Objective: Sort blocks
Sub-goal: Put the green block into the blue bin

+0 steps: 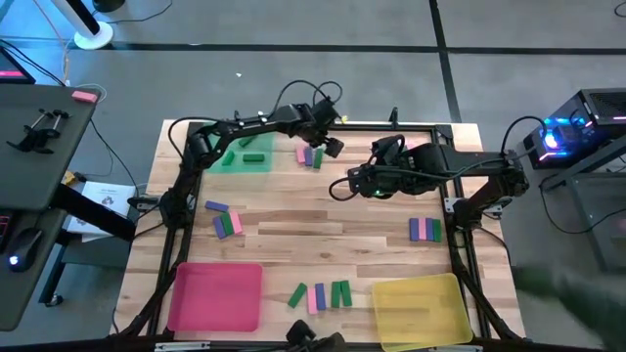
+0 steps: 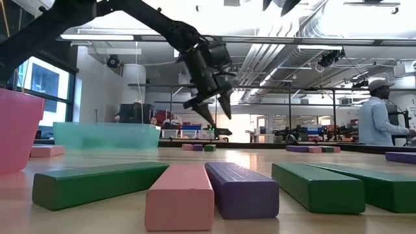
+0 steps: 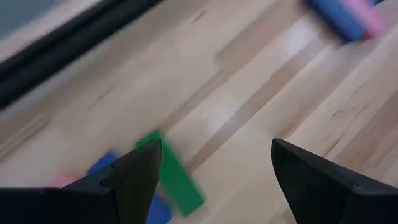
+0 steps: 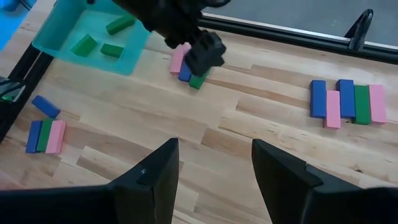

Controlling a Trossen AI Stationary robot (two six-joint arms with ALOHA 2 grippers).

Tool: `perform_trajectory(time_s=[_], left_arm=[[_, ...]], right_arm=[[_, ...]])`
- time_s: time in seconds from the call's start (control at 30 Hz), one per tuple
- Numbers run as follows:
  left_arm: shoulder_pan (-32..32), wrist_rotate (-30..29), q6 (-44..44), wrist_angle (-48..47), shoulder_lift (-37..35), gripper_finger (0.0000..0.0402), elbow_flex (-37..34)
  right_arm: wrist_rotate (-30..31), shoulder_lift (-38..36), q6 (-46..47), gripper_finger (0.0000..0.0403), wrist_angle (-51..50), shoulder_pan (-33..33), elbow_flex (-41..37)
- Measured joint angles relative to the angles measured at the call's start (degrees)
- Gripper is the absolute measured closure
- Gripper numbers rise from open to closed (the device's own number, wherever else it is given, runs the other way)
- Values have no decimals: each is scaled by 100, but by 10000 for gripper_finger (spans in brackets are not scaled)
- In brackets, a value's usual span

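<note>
Blocks sit all over the table in the high view, so sorting has barely begun: the green tray (image 1: 245,154) at the far left holds a few green blocks (image 1: 256,154), while the pink tray (image 1: 216,295) and yellow tray (image 1: 421,308) at the near edge look bare. Loose clusters wait at five spots: the far cluster (image 1: 311,154) beside the green tray, the left cluster (image 1: 224,220), the right cluster (image 1: 424,229), the far-right cluster under the right arm and the near cluster (image 1: 321,295) between pink and yellow trays. Left gripper (image 1: 330,142) hovers just beside the far cluster; right gripper (image 1: 342,186) waits mid-table.

Low view now: left gripper (image 2: 212,104) hangs above the boards, fingers spread, nothing between them, with near blocks (image 2: 179,188) filling the foreground.

Left wrist view: jaws wide and empty, a green block (image 3: 172,174) lying just ahead between them, blue and pink ones beside it.

Right wrist view: right gripper (image 4: 214,168) parted, holding nothing, looking across at three green blocks in the tray (image 4: 96,45). My read: green is partly done, pink and blue untouched, most of the job remains.
</note>
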Motion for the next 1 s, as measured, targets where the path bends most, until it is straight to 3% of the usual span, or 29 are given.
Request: perform_trajectory(time_s=[0.2,0.37,0.47,0.6,0.73,1.0], left_arm=[[97,164,-414,-377,386,112,-30],[21,482,75,-486,419,119,-18],[-45,208,312,-354,273,139,-21],[37,69,659,-240,188,221,-5],[151,299,827,-360,321,370,-21],[268,433,1352,-375,330,400,-21]], right_arm=[[-1,0,0,225,44,0,0],[-1,0,-7,225,70,0,0],[5,0,-61,225,70,0,0],[8,0,-105,225,93,-15,0],[16,0,-105,225,136,-15,0],[34,0,-105,225,212,-15,0]])
